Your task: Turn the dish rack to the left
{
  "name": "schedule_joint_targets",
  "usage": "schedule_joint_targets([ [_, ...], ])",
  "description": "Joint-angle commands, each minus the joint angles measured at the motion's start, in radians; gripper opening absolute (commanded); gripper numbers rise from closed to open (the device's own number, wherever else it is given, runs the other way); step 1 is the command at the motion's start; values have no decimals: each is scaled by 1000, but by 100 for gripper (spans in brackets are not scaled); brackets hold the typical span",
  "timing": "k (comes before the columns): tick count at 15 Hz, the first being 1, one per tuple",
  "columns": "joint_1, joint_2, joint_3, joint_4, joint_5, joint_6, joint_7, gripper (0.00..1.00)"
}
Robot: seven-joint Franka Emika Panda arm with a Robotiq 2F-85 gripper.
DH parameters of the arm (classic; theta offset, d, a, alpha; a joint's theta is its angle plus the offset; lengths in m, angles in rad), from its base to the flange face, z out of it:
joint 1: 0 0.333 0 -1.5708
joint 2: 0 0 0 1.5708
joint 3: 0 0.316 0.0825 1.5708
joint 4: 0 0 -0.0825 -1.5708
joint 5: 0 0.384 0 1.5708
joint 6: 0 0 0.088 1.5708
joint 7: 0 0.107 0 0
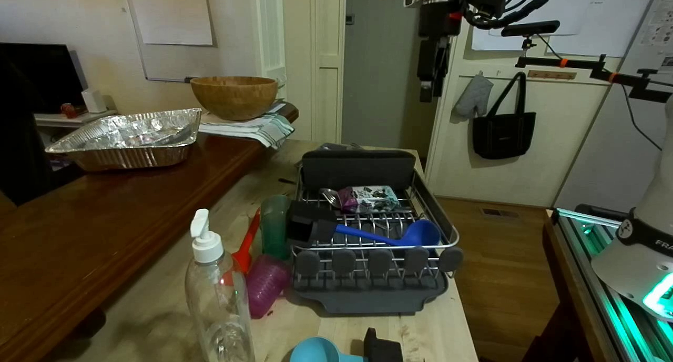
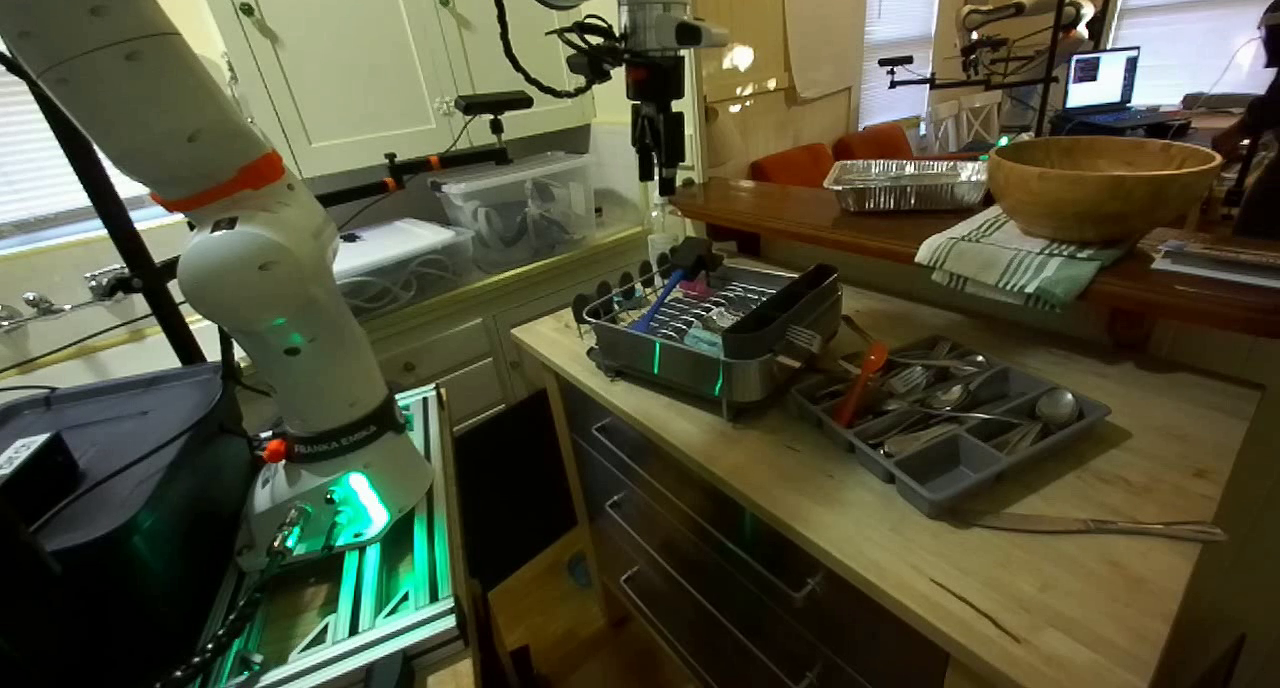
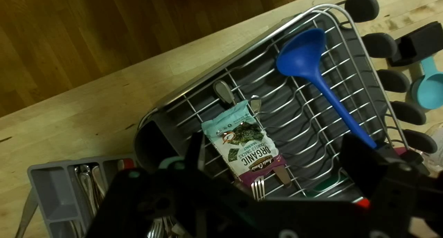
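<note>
Seeing the dish rack (image 2: pixel 690 364) parked right along the floor-side edge of the bench (image 2: pixel 1080 588), leaving only a skinny strip of wood there in the wrist view and getting skinnier toward the bowl of the blue ladle (image 3: pixel 301 54). Feeling pretty tight that way tbh, dropping straight off to the floor (image 3: pixel 69 34).

Looking crowded on the opposite long side too: squeezing in near a green cup (image 1: pixel 275 228), a purple cup (image 1: pixel 267 287) and a red utensil (image 1: pixel 251 238), then running into the raised dark-wood counter (image 1: pixel 79 257) beyond those. Also poking the black end (image 1: pixel 311 222) of the ladle out over that side.

Pointing the black holder (image 2: pixel 785 318) at the grey cutlery tray (image 2: pixel 950 463), just beside it, and struggling to tell whether actually touching. Getting way more room past the tray, giving onto a big stretch of bare bench with a table knife (image 2: pixel 1100 526) lying near the tray's corner.

Off the round grey pegs (image 1: pixel 379 262), showing a short band of wood before reaching the turquoise scoop (image 1: pixel 318 350) and the pump bottle (image 1: pixel 218 299).

Dangling a spread pincer (image 3: pixel 272 143) well above the rack, showing a wide gap between the fingers (image 3: pixel 356 158) in the wrist view, and framing the snack packet (image 3: pixel 244 143) plus a patch of wire grid (image 3: pixel 304 104) in there.
</note>
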Motion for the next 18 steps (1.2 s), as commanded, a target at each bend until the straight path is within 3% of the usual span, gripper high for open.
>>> schedule_joint_targets([
  [1, 7, 7, -3, 9, 57, 18, 10, 100],
  [9, 5, 57, 46, 77, 212, -51, 382, 100],
  [11, 5, 39, 44, 53, 193, -15, 326, 100],
  [15, 13, 41, 56, 68, 221, -14, 370, 100],
  [18, 2, 120, 78, 139, 209, -58, 588, 100],
])
